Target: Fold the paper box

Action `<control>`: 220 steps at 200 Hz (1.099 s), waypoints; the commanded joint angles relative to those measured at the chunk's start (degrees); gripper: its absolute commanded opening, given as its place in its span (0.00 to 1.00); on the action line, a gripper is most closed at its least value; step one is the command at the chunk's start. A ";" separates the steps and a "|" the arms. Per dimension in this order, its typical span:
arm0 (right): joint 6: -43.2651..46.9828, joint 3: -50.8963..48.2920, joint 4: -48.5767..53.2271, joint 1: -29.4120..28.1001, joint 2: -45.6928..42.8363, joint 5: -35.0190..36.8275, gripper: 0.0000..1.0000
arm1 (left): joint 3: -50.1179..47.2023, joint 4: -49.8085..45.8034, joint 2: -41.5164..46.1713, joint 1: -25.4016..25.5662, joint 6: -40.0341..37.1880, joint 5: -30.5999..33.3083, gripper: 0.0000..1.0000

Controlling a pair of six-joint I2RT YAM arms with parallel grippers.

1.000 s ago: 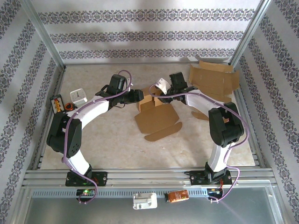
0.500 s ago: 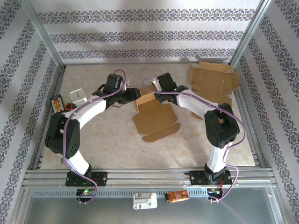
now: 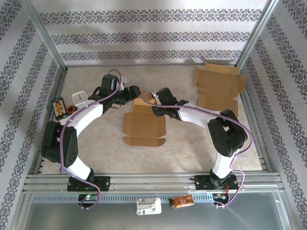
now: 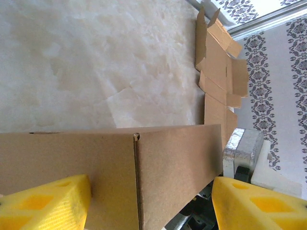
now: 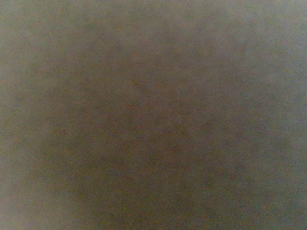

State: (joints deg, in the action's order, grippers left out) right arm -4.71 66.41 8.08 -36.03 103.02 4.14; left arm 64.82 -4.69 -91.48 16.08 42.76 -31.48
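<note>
The paper box (image 3: 144, 125) is a brown cardboard blank lying mostly flat at the table's middle, its rounded flap toward the near edge. Its rear wall (image 4: 144, 172) stands upright with a vertical crease. My left gripper (image 3: 130, 94) is at the box's rear left corner. In the left wrist view my left gripper (image 4: 151, 201) is open: the yellow fingers (image 4: 45, 203) stand wide apart with the wall between them, and the right one is clear of the cardboard. My right gripper (image 3: 156, 108) sits low at the box's rear right edge. Dark blurred cardboard (image 5: 153, 115) covers the right wrist camera, hiding its fingers.
A second unfolded cardboard blank (image 3: 218, 86) lies at the back right corner, seen too in the left wrist view (image 4: 218, 72). A white holder (image 3: 79, 99) and a small black and orange device (image 3: 59, 106) sit at the left edge. Metal rails frame the table.
The box has slid left and toward the near edge and now lies squarer and flatter. Both grippers moved left with it, and the left fingers have spread wider.
</note>
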 commanded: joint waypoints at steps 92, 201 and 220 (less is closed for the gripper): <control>-4.87 -6.65 -20.00 0.36 2.53 5.74 0.31 | 0.68 1.37 -1.59 0.12 0.39 -4.81 0.63; -8.12 -8.71 -21.52 1.73 1.79 9.41 0.48 | 0.83 0.57 -1.15 0.08 0.32 -4.47 0.62; -8.29 -7.88 -21.96 2.76 2.72 7.32 0.43 | 0.93 0.19 -1.11 0.09 0.09 -4.37 0.62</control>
State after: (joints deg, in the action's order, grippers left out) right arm -12.29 57.23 -13.58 -34.44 104.64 12.62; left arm 64.84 -4.67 -92.33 16.01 42.74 -34.57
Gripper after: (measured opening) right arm 0.468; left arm 0.623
